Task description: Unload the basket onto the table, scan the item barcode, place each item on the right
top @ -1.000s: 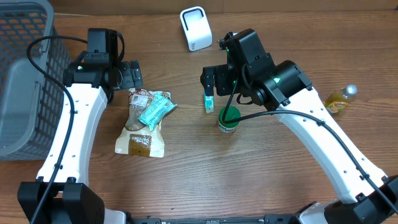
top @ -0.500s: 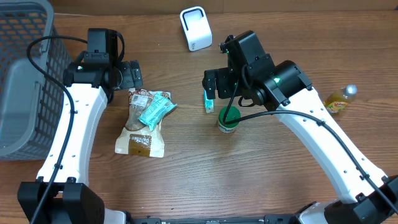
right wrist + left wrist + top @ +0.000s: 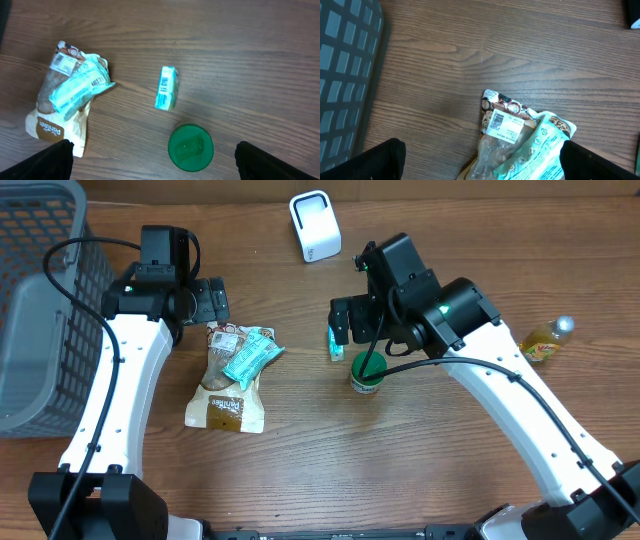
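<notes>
The white barcode scanner [image 3: 314, 225] stands at the back of the table. A brown snack bag [image 3: 226, 385] lies flat with a teal packet [image 3: 248, 356] across its top; the bag's white barcode label [image 3: 505, 125] faces up. A small teal box [image 3: 336, 342] [image 3: 166, 88] lies beside a green-lidded jar [image 3: 366, 373] [image 3: 190, 147]. My left gripper [image 3: 212, 302] [image 3: 482, 165] hovers open above the bag's top end, with nothing in it. My right gripper [image 3: 343, 321] [image 3: 159, 162] hangs open over the box and jar, also with nothing in it.
A grey mesh basket [image 3: 35, 300] [image 3: 345, 75] fills the left side. A small yellow bottle [image 3: 546, 342] stands at the far right.
The right arm has drifted slightly to the right and towards the front, over the teal box. The left arm and all items stay put.
</notes>
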Robot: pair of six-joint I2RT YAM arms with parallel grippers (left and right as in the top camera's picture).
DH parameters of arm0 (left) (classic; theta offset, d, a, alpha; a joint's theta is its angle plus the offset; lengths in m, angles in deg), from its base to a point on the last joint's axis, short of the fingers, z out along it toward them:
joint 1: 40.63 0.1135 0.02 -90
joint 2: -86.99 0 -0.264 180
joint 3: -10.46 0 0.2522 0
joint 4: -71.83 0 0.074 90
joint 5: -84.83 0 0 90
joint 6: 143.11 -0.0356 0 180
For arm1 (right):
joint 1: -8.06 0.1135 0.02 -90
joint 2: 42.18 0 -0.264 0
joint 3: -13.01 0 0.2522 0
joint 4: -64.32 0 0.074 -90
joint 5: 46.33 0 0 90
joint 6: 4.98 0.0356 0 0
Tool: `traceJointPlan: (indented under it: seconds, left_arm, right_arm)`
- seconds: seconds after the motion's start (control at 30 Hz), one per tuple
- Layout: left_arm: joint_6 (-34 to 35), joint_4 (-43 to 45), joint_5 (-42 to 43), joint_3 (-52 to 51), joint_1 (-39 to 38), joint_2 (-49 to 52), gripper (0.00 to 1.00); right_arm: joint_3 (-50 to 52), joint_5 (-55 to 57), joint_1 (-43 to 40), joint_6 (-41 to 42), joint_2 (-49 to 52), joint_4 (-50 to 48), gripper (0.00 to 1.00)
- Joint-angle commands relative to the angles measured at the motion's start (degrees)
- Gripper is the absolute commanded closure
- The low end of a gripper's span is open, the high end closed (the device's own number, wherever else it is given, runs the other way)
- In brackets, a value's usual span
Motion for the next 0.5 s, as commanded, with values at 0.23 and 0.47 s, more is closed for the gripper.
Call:
traceJointPlan:
  seconds: [0.23,0.47]
  left_arm:
    - [-0.68,0.13,-0.76,0.42,0.28,-0.44,0.0]
    - [-0.68,0.13,-0.79,0.42,0.31,-0.44,0.0]
  right_arm:
    - [3.85,0.31,0.22,-0.15,0.33,-0.72,0.0]
    - [3.89,0.28,0.22,0.09,0.33,-0.5,0.0]
